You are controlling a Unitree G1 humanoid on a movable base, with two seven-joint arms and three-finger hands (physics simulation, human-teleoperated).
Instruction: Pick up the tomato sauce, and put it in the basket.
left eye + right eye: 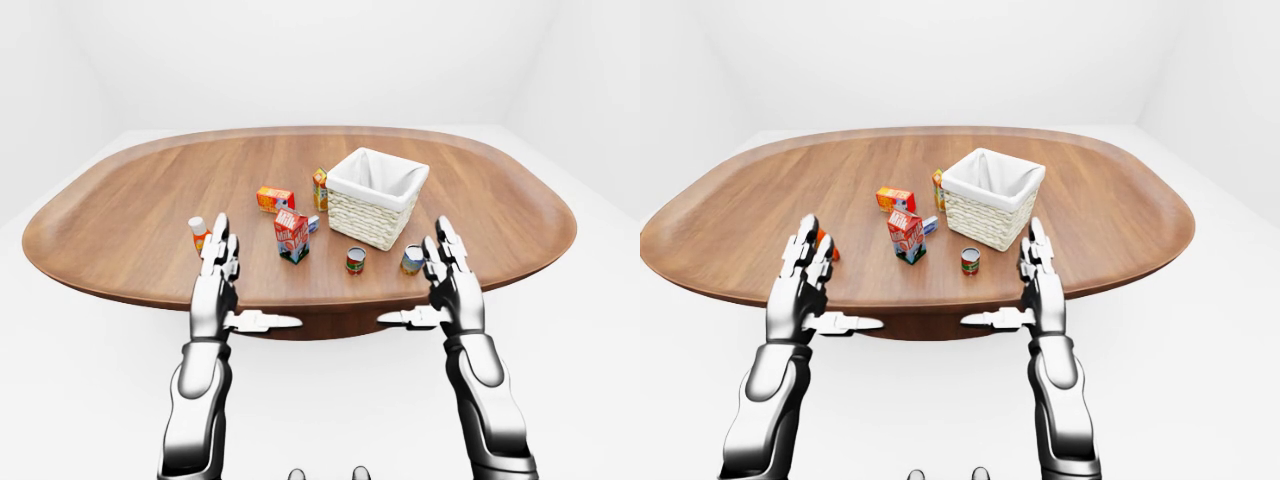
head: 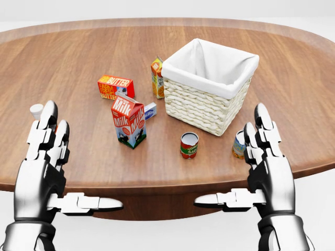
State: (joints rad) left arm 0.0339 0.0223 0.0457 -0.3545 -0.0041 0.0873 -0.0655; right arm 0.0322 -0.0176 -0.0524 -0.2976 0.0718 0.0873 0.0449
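Counter (image 2: 293, 94): oval, wood-grained, rim nearest the camera running across the lower part of the head view.

Basket (image 2: 207, 104): woven, pale, lined with white cloth, upright, right of centre in the head view. Interior visible only in part; nothing seen inside.

Tomato sauce can (image 2: 189, 145): small, red label with a green band, upright on the counter just below the basket's lower-left corner, apart from it. Not touched by either hand.

Second can (image 2: 239, 144): blue-and-yellow label, right of the tomato sauce can. Half hidden behind the right hand's fingers in the head view, clearer in the left-eye view, fully hidden in the right-eye view.

Milk carton (image 2: 129, 121): red top, lettered "Milk", upright, left of the tomato sauce can. Small blue-and-white box (image 2: 151, 110) close beside the carton's upper right.

Butter box (image 2: 115, 87): orange-red, lying flat, above the milk carton.

Orange juice carton (image 2: 157, 78): upright, close against the basket's left wall; contact not discernible.

White-capped bottle (image 1: 199, 233): red-orange body shown in the left-eye view; only the cap and a bit of the body visible in the head view, behind the left fingers.

Left robot hand (image 2: 42, 172): raised at the counter's near edge, fingers extended upward, thumb pointing inward, released, grasping nothing.

Right robot hand (image 2: 267, 170): mirrored pose, fingers spread, likewise released and unladen.
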